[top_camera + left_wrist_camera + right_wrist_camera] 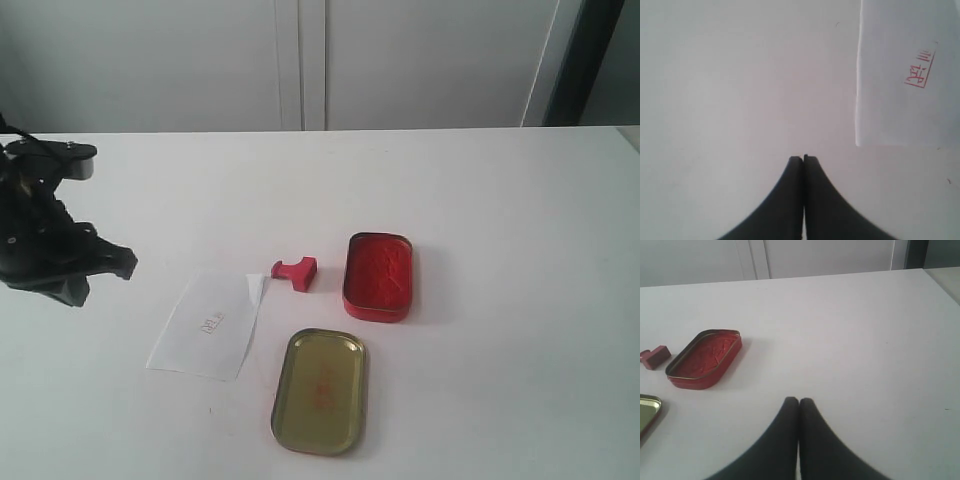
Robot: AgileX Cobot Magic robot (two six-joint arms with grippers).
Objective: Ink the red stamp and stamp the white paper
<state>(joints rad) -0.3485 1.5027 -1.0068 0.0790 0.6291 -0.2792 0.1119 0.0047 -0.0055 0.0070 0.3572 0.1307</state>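
— How are the grippers?

— The left gripper is clenched, its fingertips pressed together on nothing. It is over bare counter towards the left edge, near the white paper. The right gripper is clenched and empty too, and only its own wrist view shows it.

— And the red stamp?

— It lies on its side around the middle of the counter, between the paper's folded corner and the open red ink tin. Its handle points towards the left edge, so its long axis runs roughly left to right.

— Anything else?

— The left wrist view shows the paper's red print sharply. Only the exterior view shows the whole gold lid, near the front edge.
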